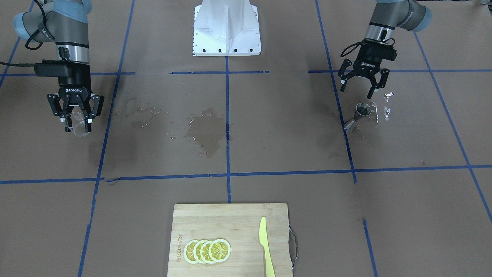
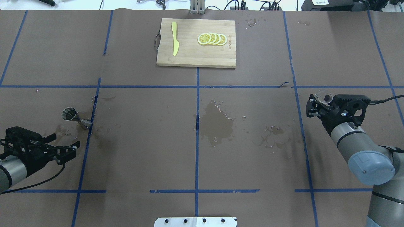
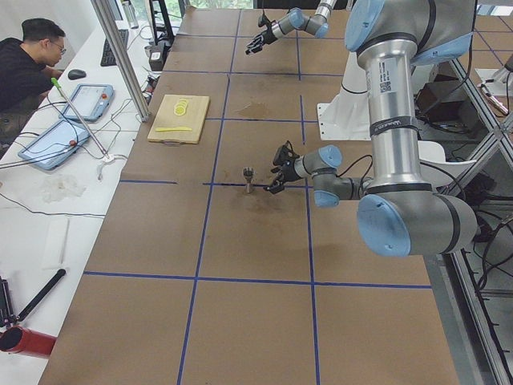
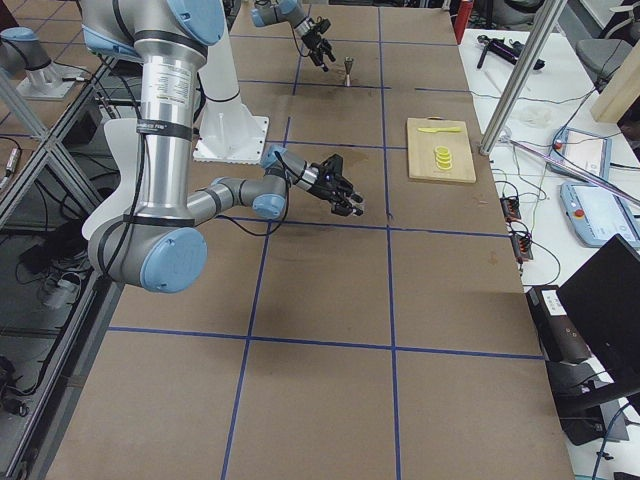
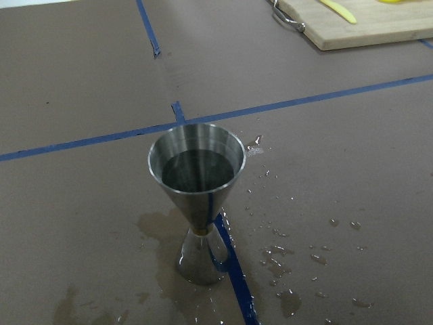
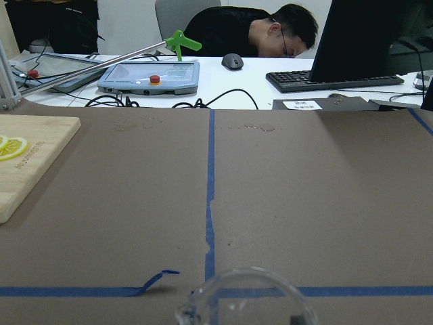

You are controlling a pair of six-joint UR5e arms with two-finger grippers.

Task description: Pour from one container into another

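1. Exterior front-facing view: R gripper (image 1: 75,115) clamped on glass cup (image 1: 78,126), well apart from cutting board (image 1: 238,223), robot's right of it
2. L gripper (image 1: 356,92) spread wide, holds nothing, just behind jigger (image 1: 360,114)
3. Jigger upright on blue tape (image 1: 348,146), liquid in top cone, droplets (image 1: 387,112) around; well apart from board, robot's left of it
4. Wet patch (image 1: 205,132) betw board & robot base

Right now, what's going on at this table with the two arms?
The right gripper holds a small clear glass cup, well away from the steel jigger. The jigger stands upright by the open left gripper, seemingly with liquid inside. A water puddle lies between them.
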